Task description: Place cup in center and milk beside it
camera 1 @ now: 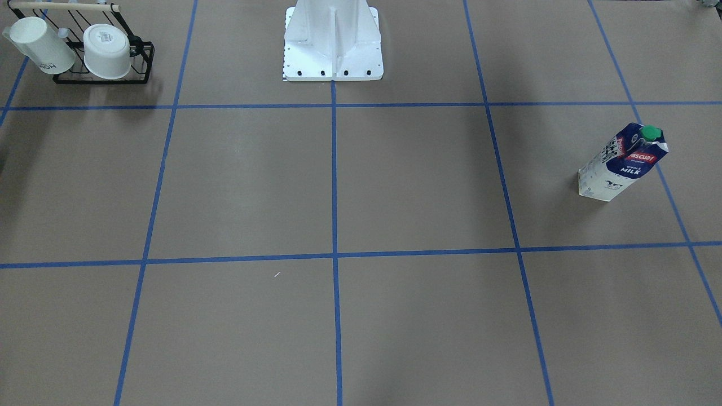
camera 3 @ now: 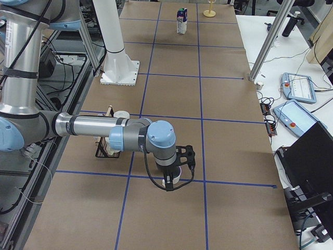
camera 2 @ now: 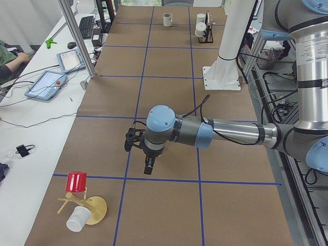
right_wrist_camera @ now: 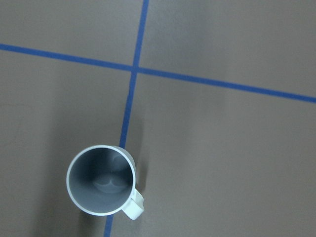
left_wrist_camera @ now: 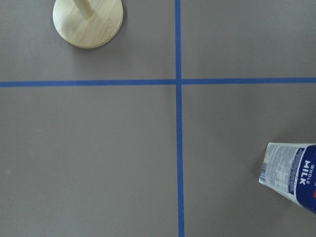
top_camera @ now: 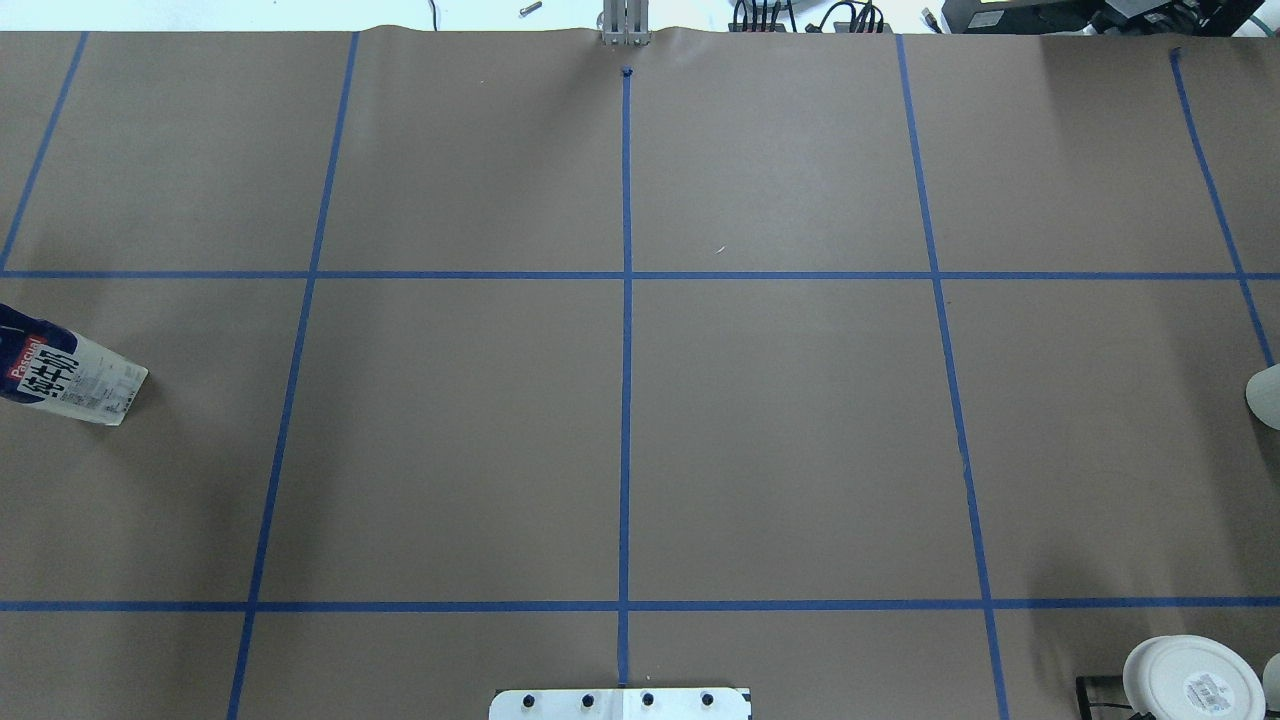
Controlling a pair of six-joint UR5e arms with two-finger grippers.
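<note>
Cup (right_wrist_camera: 101, 180): stood upright on the desk (camera 1: 423, 327) at the robot's right end, well outside the center (camera 1: 254, 180). The dark grey inside is seen from above in the right wrist view, with the handle turned to that view's lower right. The base is set over a blue tape line, near a tape crossing.
Milk (camera 1: 620, 163): stood upright, green cap on top, in the taped square just beside the center on the robot's left. It is well apart from the cup and is cut off at the lower right edge of the left wrist view.
Center: split by one blue tape line.
Right claw (camera 3: 167, 183): pointed down, hung just over the cup in the exterior right view. It is wide open, and the cup is not touched.
Left claw (camera 2: 148, 166): pointed down above the desk at the robot's left end. It is wide open and holds nothing.
Rack (camera 1: 104, 72): black wire, set on the robot's right, near the robot base (camera 1: 333, 45). Two white cups are held in it, one lettered (camera 1: 39, 45) and one labelled on its base (camera 1: 107, 51).
Wooden stand (left_wrist_camera: 88, 22): round base, at the robot's left end. A red cup (camera 2: 77, 182) is hung on it upside down.
</note>
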